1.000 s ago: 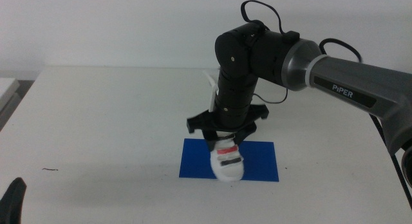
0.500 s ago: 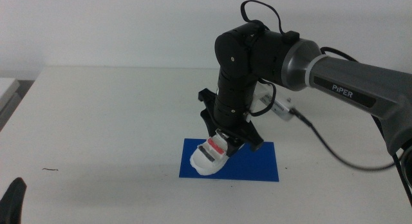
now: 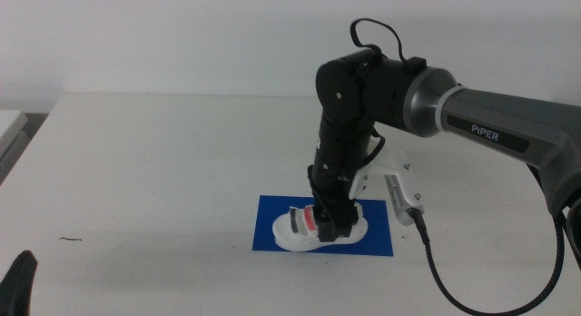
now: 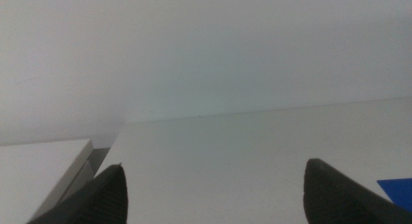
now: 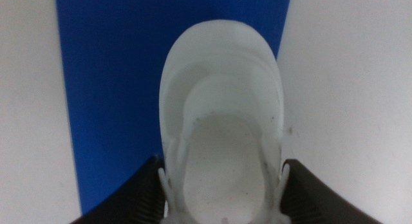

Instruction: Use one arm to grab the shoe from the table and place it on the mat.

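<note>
Deep blue is the landmark here: the mat (image 3: 323, 226) lies flat on the white table (image 3: 154, 171), and everything else is best placed against it. The shoe (image 3: 320, 231) sits on the mat lengthwise, its toe toward the mat's left end and its sole apparently flat on the sheet, though the middle view cannot quite prove full contact. The right wrist view looks straight down onto the shoe's pale toe (image 5: 222, 114) with blue under most of it; white table shows just past one side there, so the shoe lies close to one edge of the mat.

The right gripper (image 3: 327, 221) comes down onto the shoe from above the mat, its two dark jaws pinching the shoe's sides at the opening (the grip from above probably keeps the sole level for setting down). The arm (image 3: 381, 89) reaches in from the mat's right, its cable trailing across the table past the mat's right end.

Judging by this, the placing is nearly done; what remains is letting go and lifting clear.

The left gripper (image 4: 212, 192) waits well to the left of the mat, jaws spread wide and holding nothing.
</note>
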Robot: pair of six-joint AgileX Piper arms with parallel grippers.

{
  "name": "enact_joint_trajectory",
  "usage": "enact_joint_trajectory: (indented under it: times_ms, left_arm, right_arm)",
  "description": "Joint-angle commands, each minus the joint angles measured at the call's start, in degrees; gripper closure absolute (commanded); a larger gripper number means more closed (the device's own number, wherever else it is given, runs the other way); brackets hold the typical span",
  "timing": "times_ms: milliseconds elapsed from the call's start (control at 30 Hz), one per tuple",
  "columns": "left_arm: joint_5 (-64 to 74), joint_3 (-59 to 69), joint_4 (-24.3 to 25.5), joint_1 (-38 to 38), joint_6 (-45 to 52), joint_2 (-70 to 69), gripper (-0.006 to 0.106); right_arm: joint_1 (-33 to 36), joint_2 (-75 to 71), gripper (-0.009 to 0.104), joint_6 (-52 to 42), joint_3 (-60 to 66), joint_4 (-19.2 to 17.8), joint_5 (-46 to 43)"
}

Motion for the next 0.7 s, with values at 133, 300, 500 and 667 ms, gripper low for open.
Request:
enact_joint_trajectory:
  times_ms: [133, 300, 500, 667]
  left_arm:
    - [-0.6, 0.1, -0.2, 0.0, -0.2, 0.3, 0.007]
    - [-0.6, 0.1, -0.2, 0.0, -0.2, 0.3, 0.007]
    - [-0.6, 0.1, -0.2, 0.0, -0.2, 0.3, 0.007]
    - [-0.6, 0.1, -0.2, 0.0, -0.2, 0.3, 0.007]
  right_arm:
    - [-1.0, 0.2, 0.097, 1.4, 0.7, -7.3, 0.4]
    - [-1.0, 0.2, 0.097, 1.4, 0.7, -8.3, 0.4]
    - [-1.0, 0.6, 0.097, 1.4, 0.7, -4.4, 0.4]
    - [-1.0, 1.9, 0.097, 1.4, 0.7, -1.5, -1.1]
